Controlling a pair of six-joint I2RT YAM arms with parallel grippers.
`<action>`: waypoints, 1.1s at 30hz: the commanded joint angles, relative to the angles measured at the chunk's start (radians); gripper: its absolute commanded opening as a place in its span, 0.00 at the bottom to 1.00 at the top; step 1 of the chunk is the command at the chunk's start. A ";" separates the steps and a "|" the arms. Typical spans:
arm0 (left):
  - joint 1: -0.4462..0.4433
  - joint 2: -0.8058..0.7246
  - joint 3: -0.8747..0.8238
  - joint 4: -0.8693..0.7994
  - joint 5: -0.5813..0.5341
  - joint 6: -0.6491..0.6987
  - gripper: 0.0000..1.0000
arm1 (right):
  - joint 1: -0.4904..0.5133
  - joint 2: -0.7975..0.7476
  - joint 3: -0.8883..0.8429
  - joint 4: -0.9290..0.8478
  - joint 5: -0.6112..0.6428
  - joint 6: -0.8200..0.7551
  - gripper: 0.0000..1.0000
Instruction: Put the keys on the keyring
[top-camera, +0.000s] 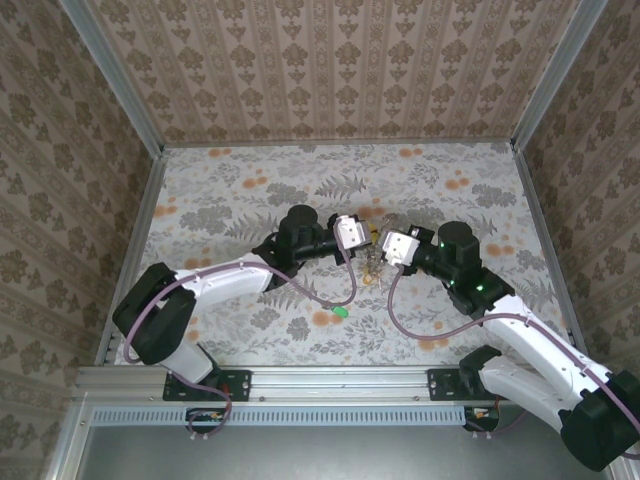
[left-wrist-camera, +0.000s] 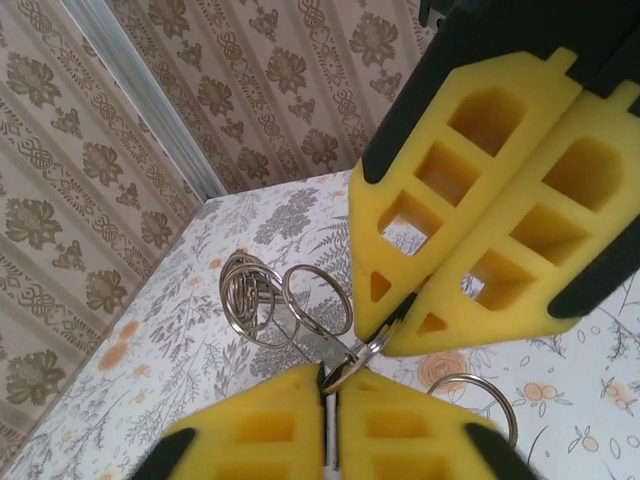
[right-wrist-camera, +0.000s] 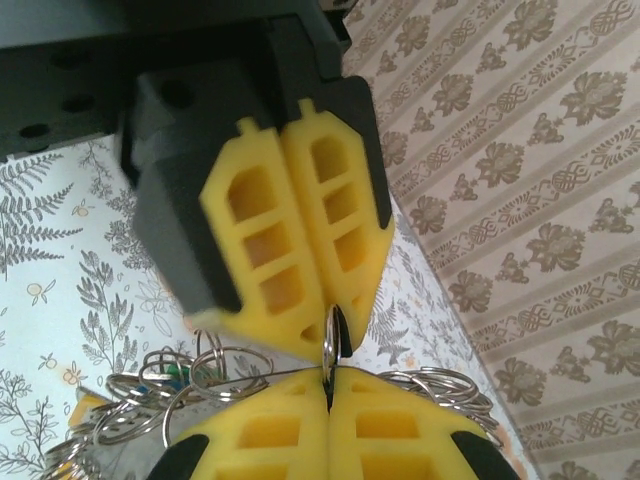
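Both grippers meet tip to tip over the middle of the table. My left gripper (top-camera: 370, 238) (left-wrist-camera: 330, 385) and right gripper (top-camera: 384, 250) (right-wrist-camera: 328, 385) each pinch the same small silver split ring (left-wrist-camera: 372, 350) (right-wrist-camera: 331, 340) from opposite sides. The left's pads show a hairline slit around it. A shiny silver ring (right-wrist-camera: 285, 372), the keyring as far as I can tell, runs into the right's pinch. Keys hang in a bunch (top-camera: 372, 268) below the grippers, with a green head (right-wrist-camera: 172, 372) among several silver rings. One green key (top-camera: 340, 312) lies alone on the table.
More silver rings (left-wrist-camera: 250, 295) dangle to the left of the pinch, and one ring (left-wrist-camera: 478, 395) shows low over the table. Another stack of rings (right-wrist-camera: 440, 385) lies right of my right fingers. Patterned walls (top-camera: 60, 150) enclose the table; purple cables (top-camera: 330, 300) loop near the arms.
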 joint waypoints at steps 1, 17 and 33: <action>-0.032 -0.009 0.007 0.160 0.064 -0.025 0.18 | 0.042 0.010 -0.006 0.003 -0.076 -0.028 0.00; 0.100 -0.210 -0.010 -0.303 0.364 0.202 0.34 | 0.028 0.034 0.145 -0.284 -0.112 -0.239 0.00; 0.082 -0.140 0.085 -0.490 0.344 0.280 0.30 | 0.029 0.096 0.248 -0.355 -0.128 -0.220 0.00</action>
